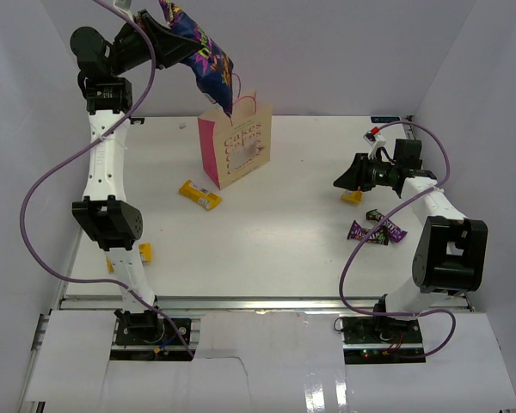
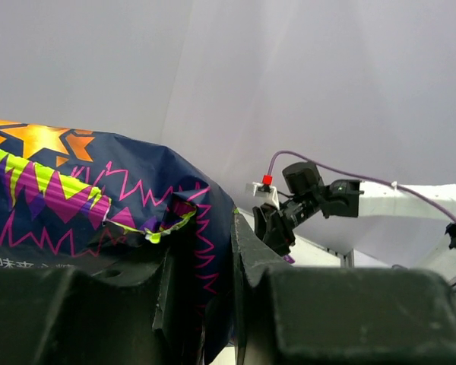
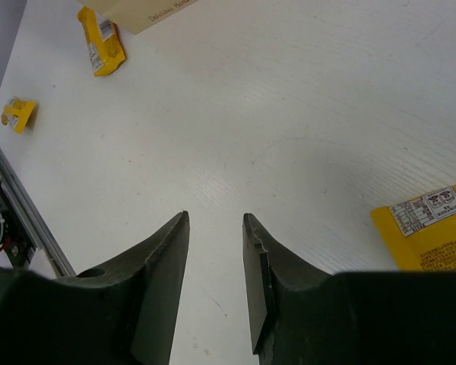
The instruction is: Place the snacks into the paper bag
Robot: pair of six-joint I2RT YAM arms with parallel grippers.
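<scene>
My left gripper is raised high at the back left and is shut on the purple chip bag, which hangs down with its lower end at the open mouth of the paper bag. In the left wrist view the chip bag is pinched between the jaws. My right gripper is open and empty well above the table; a yellow bar lies beside it and shows in the right wrist view. Dark purple candy packets lie near the right arm.
A yellow bar lies in front of the paper bag, also in the right wrist view. Another yellow bar lies by the left arm's base. White walls enclose the table on three sides.
</scene>
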